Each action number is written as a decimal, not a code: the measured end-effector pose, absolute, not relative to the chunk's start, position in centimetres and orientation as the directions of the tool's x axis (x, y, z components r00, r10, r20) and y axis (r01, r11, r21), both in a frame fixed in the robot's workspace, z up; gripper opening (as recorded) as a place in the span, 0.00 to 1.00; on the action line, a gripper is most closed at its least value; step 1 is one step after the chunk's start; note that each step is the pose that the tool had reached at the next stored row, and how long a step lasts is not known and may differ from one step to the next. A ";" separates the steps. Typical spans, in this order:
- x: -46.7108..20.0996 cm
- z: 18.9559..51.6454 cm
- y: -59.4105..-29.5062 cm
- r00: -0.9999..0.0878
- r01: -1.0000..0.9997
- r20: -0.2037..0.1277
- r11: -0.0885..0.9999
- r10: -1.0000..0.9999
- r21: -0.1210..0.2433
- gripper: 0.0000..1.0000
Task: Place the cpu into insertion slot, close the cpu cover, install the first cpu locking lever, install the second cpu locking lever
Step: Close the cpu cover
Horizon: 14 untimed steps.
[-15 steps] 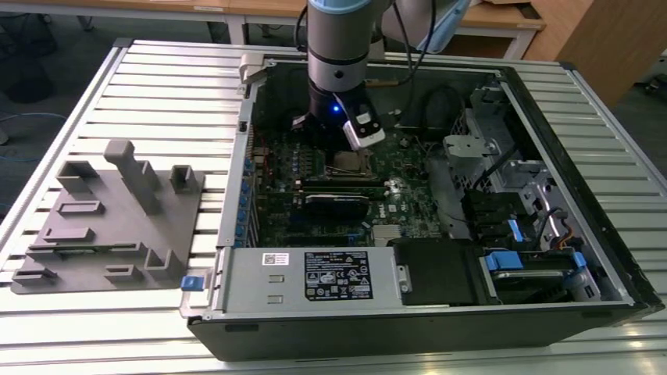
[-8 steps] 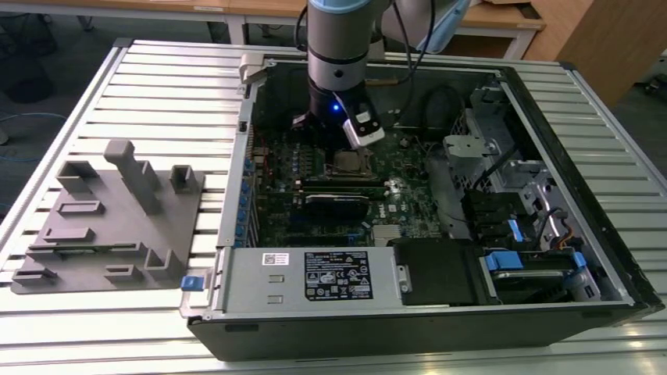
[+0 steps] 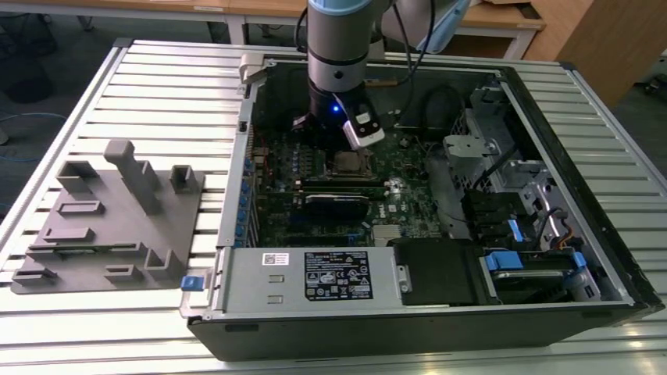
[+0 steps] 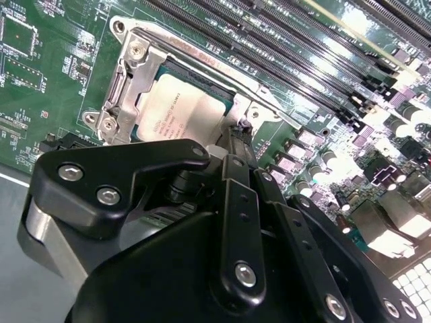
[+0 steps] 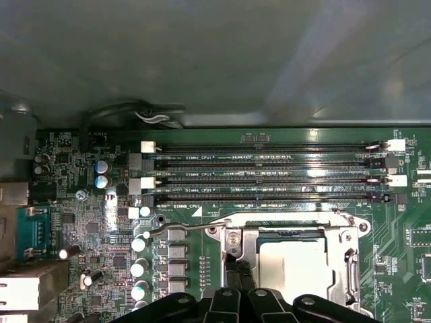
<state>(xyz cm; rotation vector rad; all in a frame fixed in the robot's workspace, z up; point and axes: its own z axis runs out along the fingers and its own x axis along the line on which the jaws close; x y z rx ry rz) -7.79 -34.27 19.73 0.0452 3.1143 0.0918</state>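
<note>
1. In the exterior view, the arm [image 3: 336, 55] reaches down into an open computer case [image 3: 312, 328] on the counter [image 3: 156, 86], with its end right over the insertion slot [image 3: 349, 162]. A grey fixture [image 3: 105, 211] lies well apart from the slot.
2. In the second wrist view, the cpu [image 4: 178, 111] sits in the slot with the cpu cover [image 4: 128, 87] down around it. The hand [image 4: 236, 151] is closed, its tip at the slot's edge.
3. In the first wrist view, a wire lever [image 5: 185, 228] sticks out from the slot's corner, not yet down.
</note>
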 end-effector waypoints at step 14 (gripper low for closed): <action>-7.8 19.7 -34.3 -0.999 0.028 -0.025 0.998 0.030 0.060 0.11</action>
